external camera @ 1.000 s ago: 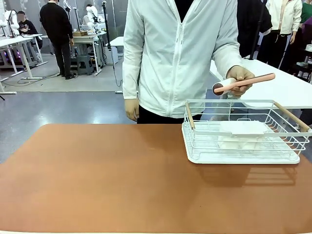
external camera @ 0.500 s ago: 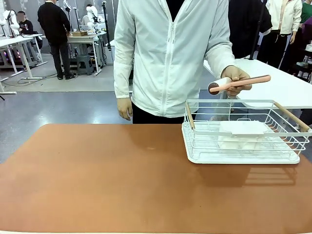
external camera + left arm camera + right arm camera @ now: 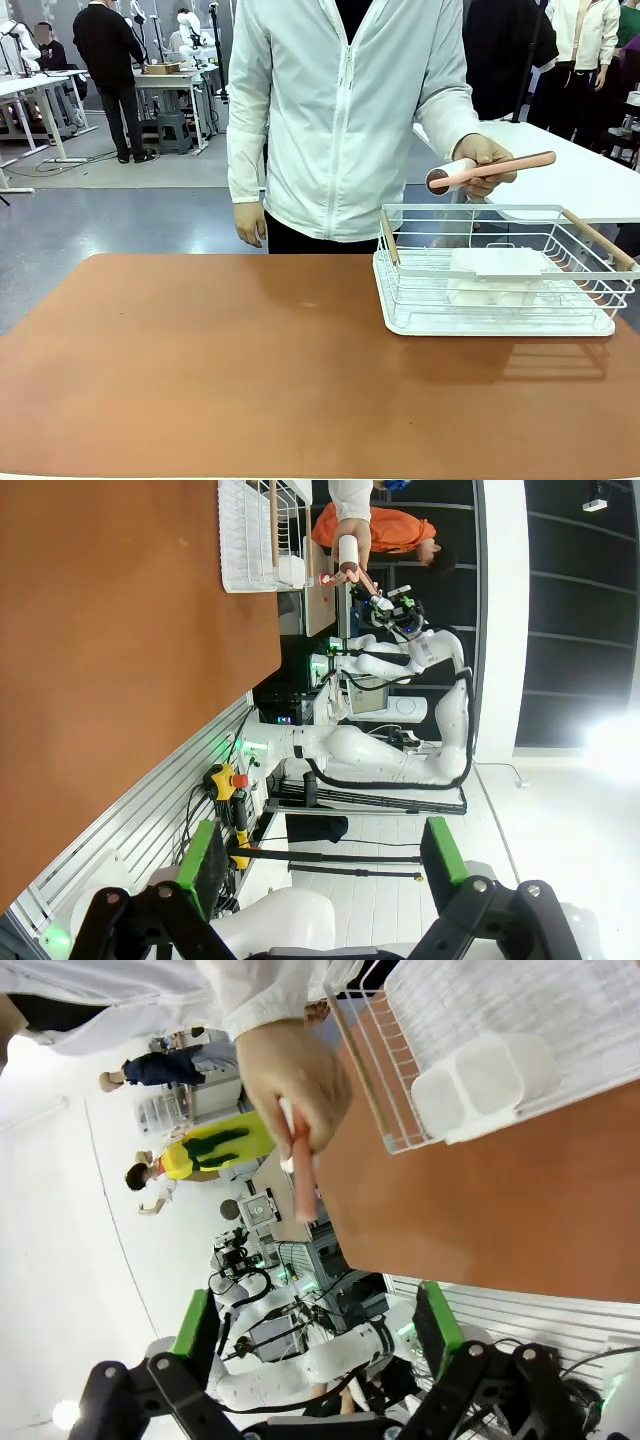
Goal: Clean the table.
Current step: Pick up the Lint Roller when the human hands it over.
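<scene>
Out at the worktop's [image 3: 200, 380] left and right sides, the left gripper [image 3: 320, 862] and right gripper [image 3: 315, 1328] are hovering, fingers released. Past the wire basket [image 3: 480, 210] toward its far right corner, a person's hand [image 3: 490, 150] is holding out a roller [image 3: 535, 160], likely offering it.

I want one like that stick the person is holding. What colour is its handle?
Pale salmon pink. The handle shows best in the front view, sticking out past the person's fingers.

Lab hall with white workbenches [image 3: 30, 88]
</scene>
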